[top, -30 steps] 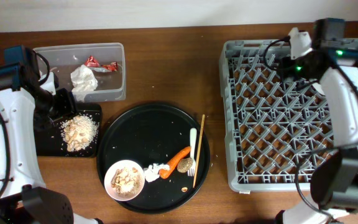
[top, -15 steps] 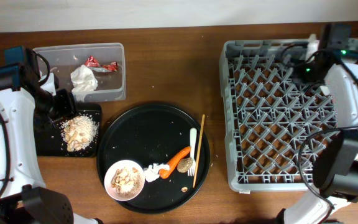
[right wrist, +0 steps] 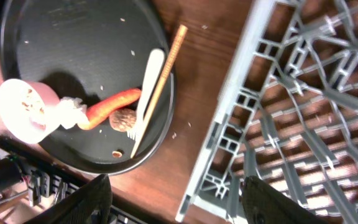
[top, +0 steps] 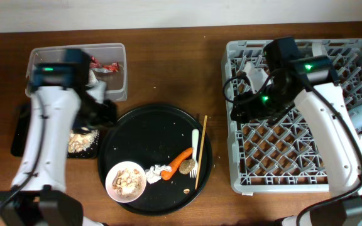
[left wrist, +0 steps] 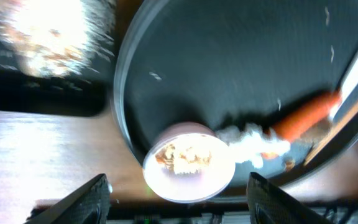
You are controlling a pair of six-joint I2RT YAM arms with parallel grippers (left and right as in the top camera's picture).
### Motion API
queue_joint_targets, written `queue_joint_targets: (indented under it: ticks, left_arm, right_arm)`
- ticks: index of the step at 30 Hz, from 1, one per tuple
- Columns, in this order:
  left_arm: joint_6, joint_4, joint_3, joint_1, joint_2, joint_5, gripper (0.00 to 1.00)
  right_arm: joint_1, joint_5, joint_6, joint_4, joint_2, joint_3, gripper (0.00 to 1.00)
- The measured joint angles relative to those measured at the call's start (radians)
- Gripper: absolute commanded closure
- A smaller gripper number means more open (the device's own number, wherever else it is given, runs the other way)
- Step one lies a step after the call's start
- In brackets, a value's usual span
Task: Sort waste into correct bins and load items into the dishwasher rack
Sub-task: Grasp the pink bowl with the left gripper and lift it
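Right arm (top: 322, 116) swung to rack (top: 234, 163) left edge | both jaws apart

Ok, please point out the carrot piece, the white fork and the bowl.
carrot piece (top: 181, 159): overhead view, middle of its length.
white fork (top: 195, 144): overhead view, on the handle.
bowl (top: 108, 182): overhead view, left rim.

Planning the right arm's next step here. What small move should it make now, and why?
Probably carry the right gripper off the dishwasher rack and toward the fork on the round black tray. The gripper is open and empty, and the fork and the chopstick beside it lie unloaded.
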Motion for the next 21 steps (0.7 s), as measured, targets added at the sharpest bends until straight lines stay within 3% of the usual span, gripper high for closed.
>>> queue_joint_targets:
  ticks: [5,9,12,16,19,21]
  left_arm:
    - [-0.002,0.007,-0.283,-0.403,0.000,0.007,0.30]
    - [-0.083,0.103,-0.481,-0.624,-0.003,0.011,0.30]
    - [-0.190,0.202,-0.585,-0.692,-0.002,0.011,0.38]
    - [-0.301,0.285,-0.669,-0.696,-0.002,-0.048,0.39]
    - [-0.334,0.321,-0.674,-0.696,-0.003,-0.082,0.58]
    - [-0.352,0.343,-0.674,-0.696,-0.002,-0.087,0.62]
  right_arm:
    - [-0.042,0.065,-0.001,-0.028,0.000,0.000,0.28]
    - [-0.043,0.079,0.000,-0.029,0.000,0.000,0.28]
    - [-0.043,0.079,-0.001,-0.029,0.000,0.000,0.28]
    - [-0.043,0.079,0.000,-0.035,0.000,0.000,0.29]
    - [-0.043,0.079,0.000,-0.045,0.000,0.000,0.29]
    - [-0.043,0.079,-0.001,-0.048,0.000,0.000,0.29]
